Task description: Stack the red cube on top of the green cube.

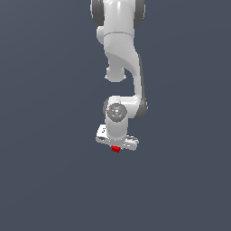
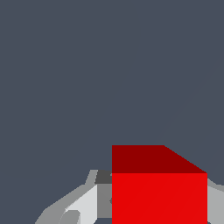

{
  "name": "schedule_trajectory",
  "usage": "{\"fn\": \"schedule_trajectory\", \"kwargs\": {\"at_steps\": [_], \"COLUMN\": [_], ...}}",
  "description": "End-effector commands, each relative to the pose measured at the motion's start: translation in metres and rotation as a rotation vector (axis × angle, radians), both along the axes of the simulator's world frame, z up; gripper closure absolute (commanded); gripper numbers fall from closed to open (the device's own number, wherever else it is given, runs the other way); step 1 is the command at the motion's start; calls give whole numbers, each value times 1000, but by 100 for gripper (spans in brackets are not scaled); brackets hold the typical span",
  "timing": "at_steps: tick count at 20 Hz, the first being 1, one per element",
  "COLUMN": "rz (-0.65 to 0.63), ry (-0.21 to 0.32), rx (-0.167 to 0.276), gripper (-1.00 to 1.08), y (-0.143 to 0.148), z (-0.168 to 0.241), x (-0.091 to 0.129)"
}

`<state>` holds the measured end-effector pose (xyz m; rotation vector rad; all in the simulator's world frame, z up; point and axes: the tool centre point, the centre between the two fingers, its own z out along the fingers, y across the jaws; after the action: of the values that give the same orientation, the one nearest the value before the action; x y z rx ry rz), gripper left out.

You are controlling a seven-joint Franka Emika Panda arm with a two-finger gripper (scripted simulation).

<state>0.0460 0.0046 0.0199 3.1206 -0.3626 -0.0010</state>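
The red cube [image 1: 116, 149] shows as a small red block just under the white hand of my gripper [image 1: 116, 145], near the middle of the exterior view. In the wrist view the red cube [image 2: 159, 192] fills the space between the two grey fingers [image 2: 103, 199], which press against its sides. The gripper is shut on it. I cannot tell whether the cube rests on the floor or hangs just above it. The green cube shows in neither view; it is hidden or out of view.
A plain dark grey-blue floor [image 1: 45, 171] spreads all around the arm. The white arm [image 1: 122, 49] comes down from the top middle of the exterior view. Nothing else shows.
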Motion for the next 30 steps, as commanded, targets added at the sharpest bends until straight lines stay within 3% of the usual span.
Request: {"fn": "schedule_trajectory", "kwargs": {"at_steps": [1,10,22,30], "rz": [0,0,0,0], "ry": [0,0,0,-2], "rx": [0,0,0,0], "gripper": [108,108,108,108], "y": [0,0,0,0], "z": [0,11,84,99], "x": [0,-1,-2,0]}}
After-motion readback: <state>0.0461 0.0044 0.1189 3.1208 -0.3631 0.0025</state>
